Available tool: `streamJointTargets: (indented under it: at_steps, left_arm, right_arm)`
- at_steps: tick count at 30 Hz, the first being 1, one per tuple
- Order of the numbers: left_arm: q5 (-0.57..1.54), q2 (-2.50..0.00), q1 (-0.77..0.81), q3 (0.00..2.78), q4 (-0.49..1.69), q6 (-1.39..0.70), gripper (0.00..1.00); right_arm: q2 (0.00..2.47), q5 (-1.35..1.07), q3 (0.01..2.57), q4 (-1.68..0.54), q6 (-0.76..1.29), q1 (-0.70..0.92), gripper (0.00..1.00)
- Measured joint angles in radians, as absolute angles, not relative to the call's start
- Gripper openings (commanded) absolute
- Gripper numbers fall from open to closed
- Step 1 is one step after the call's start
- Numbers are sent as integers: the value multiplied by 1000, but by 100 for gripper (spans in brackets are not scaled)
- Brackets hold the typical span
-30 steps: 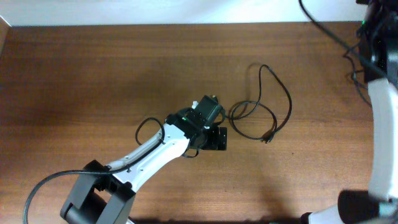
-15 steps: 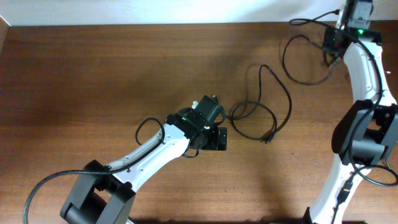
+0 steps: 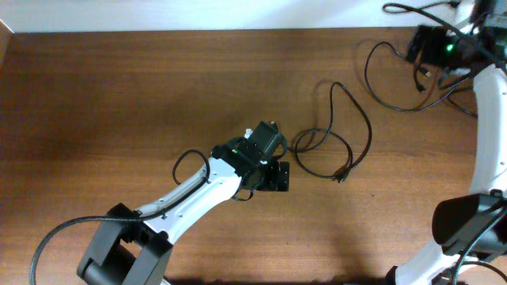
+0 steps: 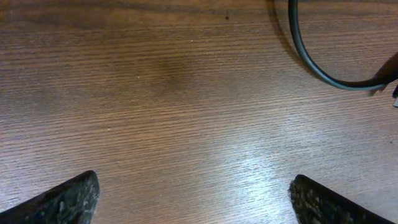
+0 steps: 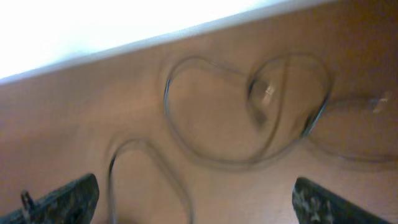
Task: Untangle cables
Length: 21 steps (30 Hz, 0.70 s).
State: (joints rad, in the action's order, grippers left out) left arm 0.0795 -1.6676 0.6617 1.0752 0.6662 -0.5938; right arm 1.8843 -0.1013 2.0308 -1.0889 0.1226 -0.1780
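One thin black cable lies in loose curves at the table's middle, its plug toward the front. My left gripper hovers just left of it, open with nothing between its fingers. In the left wrist view an arc of that cable shows at the upper right, beyond the fingertips. A second cable lies looped at the far right corner. My right gripper is above it, open. The right wrist view is blurred and shows this cable's loops on the wood below the open fingers.
Thicker black wires run from the right arm's wrist at the top right edge. The table's far edge meets a white wall. The left arm's own wire arcs beside its wrist.
The right arm swung in from the right edge to the far right corner. Its jaws went from shut to open, and the second cable dropped out of them onto the table. The left arm stayed still.
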Motion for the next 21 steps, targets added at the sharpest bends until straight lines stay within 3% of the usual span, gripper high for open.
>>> streamJointTargets:
  at_steps: [6,16,21]
  left_arm:
    - [80,-1668,662,1075,667,-593,99]
    - [80,-1668,662,1075,666,-594,99]
    - [80,-1668,662,1075,666,-594,99]
  right_arm:
    - [1886,-145,2027,-1352,400,-34,98]
    - [1888,-130,2025,-1308,471,260,98]
    - [1906,-39,1958,-1328,746,278,99]
